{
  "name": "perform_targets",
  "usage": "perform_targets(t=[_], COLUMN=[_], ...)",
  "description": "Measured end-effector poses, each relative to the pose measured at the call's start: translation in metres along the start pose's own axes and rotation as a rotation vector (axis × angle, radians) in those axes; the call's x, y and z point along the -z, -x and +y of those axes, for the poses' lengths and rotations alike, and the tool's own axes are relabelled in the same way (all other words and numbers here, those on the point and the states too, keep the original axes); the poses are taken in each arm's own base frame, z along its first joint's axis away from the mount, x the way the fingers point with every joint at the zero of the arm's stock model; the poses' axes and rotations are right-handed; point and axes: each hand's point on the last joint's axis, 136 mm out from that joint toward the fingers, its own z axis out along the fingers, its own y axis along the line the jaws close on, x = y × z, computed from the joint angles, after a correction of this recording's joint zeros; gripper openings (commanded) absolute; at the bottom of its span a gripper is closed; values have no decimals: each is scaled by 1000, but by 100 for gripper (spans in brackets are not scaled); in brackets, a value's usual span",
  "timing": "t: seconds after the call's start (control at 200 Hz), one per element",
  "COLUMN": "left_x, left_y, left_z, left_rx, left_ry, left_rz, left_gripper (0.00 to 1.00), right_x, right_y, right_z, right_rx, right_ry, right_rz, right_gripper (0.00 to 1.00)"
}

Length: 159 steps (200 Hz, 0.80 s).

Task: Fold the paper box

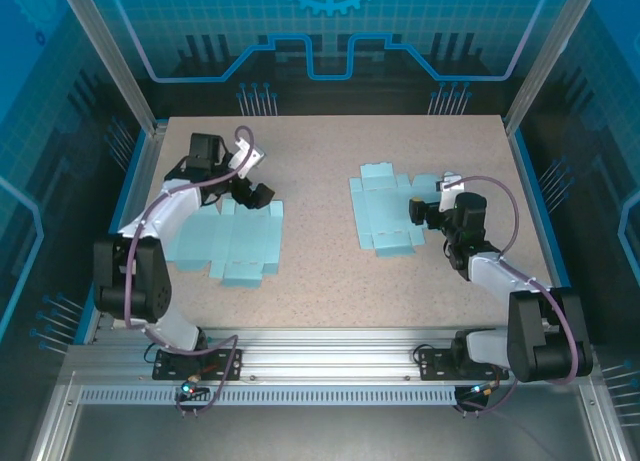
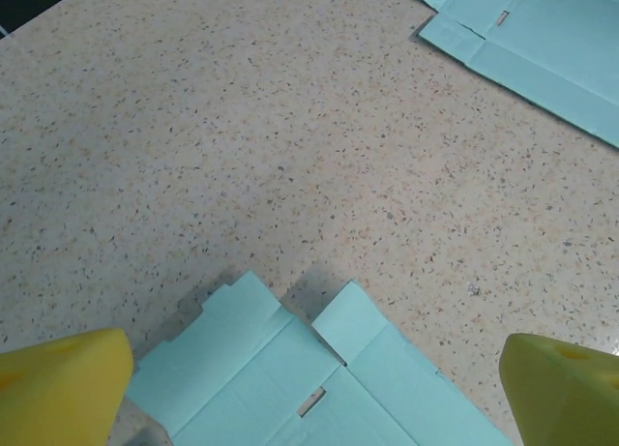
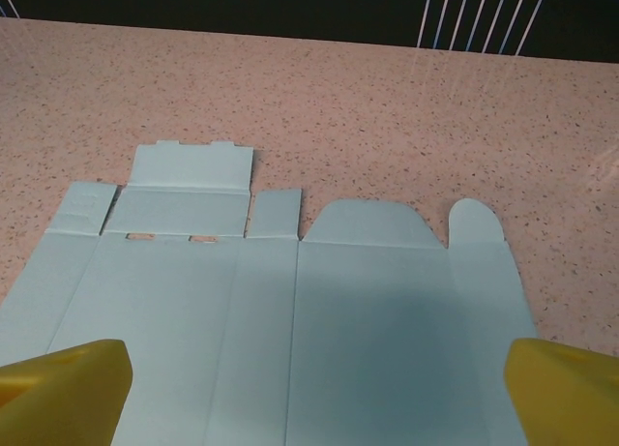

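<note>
Gaping wide w/ nothing held, L pincer [image 2: 309,402] hangs over flap edge of L box [image 2: 280,383]; its fingers [image 2: 58,388] are cut off at frame bottom, and L arm [image 1: 165,216] hides part of that sheet in top view. R pincer [image 3: 309,398], likewise spread and empty, sits just above R box [image 3: 290,301], near part cropped. Both boxes lie flat on table [image 1: 320,141], well apart.

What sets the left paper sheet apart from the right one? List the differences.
The left sheet lies nearer the front; the right sheet sits farther back. The left arm covers part of the left sheet; the right arm covers part of the right sheet. Both are light blue, flat and unfolded.
</note>
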Motion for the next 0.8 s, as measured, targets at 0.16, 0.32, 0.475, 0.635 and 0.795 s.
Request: perform_targets(t=[0.16,0.32,0.475,0.635,0.795], left_x=[-8,-26,-49,-66,-80], left_y=[-3,-13,-23,-30,-39], left_z=[-4,-11,-25,-25,-16], left_rx=[-35,-69,-109,-133,-128], left_ry=[-87,-172,-251,-281,-274], left_rz=[69,146,219,283,347], left_gripper=[96,88,85,77,76], right_x=[0,0,0,0,0], right_y=[0,-2,-4,-4,-4], right_z=[-1,-1,-1,-2,-3], right_rx=[-10,-17,-19,-25,-29], right_ry=[-3,-5,-5,-6,-9], right_rz=[2,13,18,19,19], right_gripper=[100,100,100,100,100])
